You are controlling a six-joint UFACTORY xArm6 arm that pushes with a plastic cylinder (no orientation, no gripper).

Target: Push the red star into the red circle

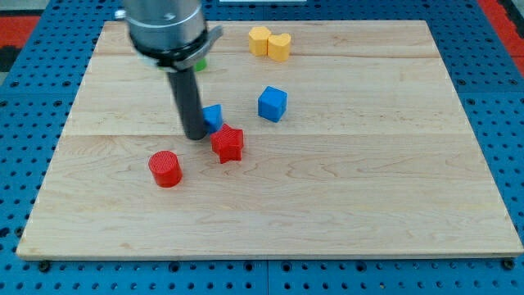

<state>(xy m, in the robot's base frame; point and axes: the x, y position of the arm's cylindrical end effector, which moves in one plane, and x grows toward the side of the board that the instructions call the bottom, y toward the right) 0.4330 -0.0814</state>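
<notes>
Tip (pixel 196 135) down on board (pixel 368 205), just left of star (pixel 228 144), between it and circle (pixel 165 169); wrong side for the push. Best practice: circle round to star's upper right, then drive down-left on a line through circle; keep clear of small blue block (pixel 213 115) beside rod. No gripper fitted; nothing held. Star: red, chunky, points blunt, lying flat near board centre, apart from circle; likely to spin if struck off-centre.

Looks like robot test lab: wooden board (pixel 327 205) on blue table full of holes (pixel 508 98), small toy blocks, robot arm (pixel 164 29).
</notes>
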